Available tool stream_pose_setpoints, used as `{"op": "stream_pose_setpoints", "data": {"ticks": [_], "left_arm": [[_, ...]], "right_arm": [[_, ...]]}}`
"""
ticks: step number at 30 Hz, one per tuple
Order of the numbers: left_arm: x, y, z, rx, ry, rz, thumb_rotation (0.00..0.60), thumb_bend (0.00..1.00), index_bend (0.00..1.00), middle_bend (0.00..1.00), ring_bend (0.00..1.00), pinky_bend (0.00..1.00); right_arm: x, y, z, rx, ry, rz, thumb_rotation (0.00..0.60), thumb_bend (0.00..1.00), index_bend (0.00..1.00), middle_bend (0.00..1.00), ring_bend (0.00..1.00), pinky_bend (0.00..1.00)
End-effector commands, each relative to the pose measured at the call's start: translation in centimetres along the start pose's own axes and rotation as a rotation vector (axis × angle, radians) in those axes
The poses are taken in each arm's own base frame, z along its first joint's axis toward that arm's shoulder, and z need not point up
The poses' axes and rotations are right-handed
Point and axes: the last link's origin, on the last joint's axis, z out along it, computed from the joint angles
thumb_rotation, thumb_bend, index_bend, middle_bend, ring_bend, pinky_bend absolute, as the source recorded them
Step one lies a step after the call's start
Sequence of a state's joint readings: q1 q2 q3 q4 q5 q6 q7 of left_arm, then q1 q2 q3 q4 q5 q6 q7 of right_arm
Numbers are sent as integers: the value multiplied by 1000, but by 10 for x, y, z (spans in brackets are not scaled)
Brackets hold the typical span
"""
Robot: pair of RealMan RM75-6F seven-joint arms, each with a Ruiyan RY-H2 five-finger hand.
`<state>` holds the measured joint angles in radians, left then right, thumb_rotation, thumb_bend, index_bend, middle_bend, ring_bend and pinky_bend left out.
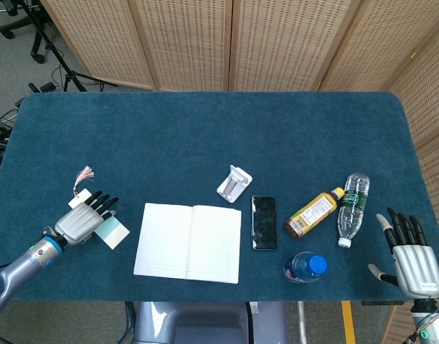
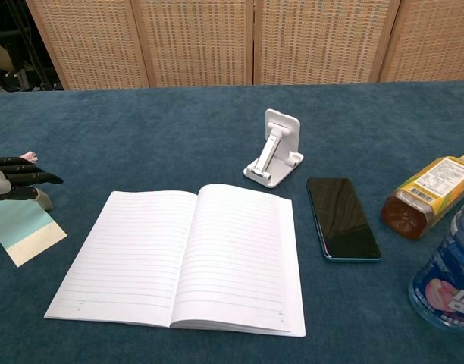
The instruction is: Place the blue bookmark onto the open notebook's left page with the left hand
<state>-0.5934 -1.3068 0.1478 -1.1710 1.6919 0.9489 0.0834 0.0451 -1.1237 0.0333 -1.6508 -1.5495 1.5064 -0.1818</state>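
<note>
Pale blue card, thin and flat: the bookmark (image 1: 110, 231) lies on the felt-like table (image 1: 205, 136) directly under your left hand (image 1: 82, 221), its lower end poking out past the fingertips toward the notebook (image 1: 188, 242). Judge it as very light and bendy, and hard to lift off the soft cloth because no edge stands proud. The pink tassel (image 1: 84, 173) sits just beyond the hand, on the far side from you, and would drag loosely behind.

A sensible place to take hold is the exposed long edge or the corner nearest the notebook, pinched between thumb and fingertip; sliding it toward the page first may raise an edge. Squeeze lightly, since it could crease or slip.

Your left hand lies low over the card's middle, palm down, dark fingers (image 2: 27, 178) stretched out and slightly spread, pointing toward the notebook. In the chest view they hover at or just above the card; you cannot tell whether they touch it, and nothing looks pinched yet, so read the hand as unclenched and empty.

The notebook's left page (image 2: 130, 254) is near, on the fingertip side of that hand, with bare cloth between.

Your right hand (image 1: 413, 256) hovers well apart at the table's other end, fingers spread, holding nothing.
</note>
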Motion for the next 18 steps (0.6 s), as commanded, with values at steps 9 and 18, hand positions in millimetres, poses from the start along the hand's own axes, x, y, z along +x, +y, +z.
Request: {"op": "stream_pose_setpoints", "data": {"ticks": [9, 18], "left_arm": [[-1, -1, 0, 16, 9, 2, 600, 315, 275, 0, 0, 0], [-3, -1, 1, 23, 2, 1, 600, 318, 293, 0, 0, 0]], "right_arm": [[0, 0, 0, 1, 0, 0, 600, 0, 0, 0, 0, 0], [1, 0, 0, 1, 2, 2, 600, 0, 0, 0, 0, 0]]}}
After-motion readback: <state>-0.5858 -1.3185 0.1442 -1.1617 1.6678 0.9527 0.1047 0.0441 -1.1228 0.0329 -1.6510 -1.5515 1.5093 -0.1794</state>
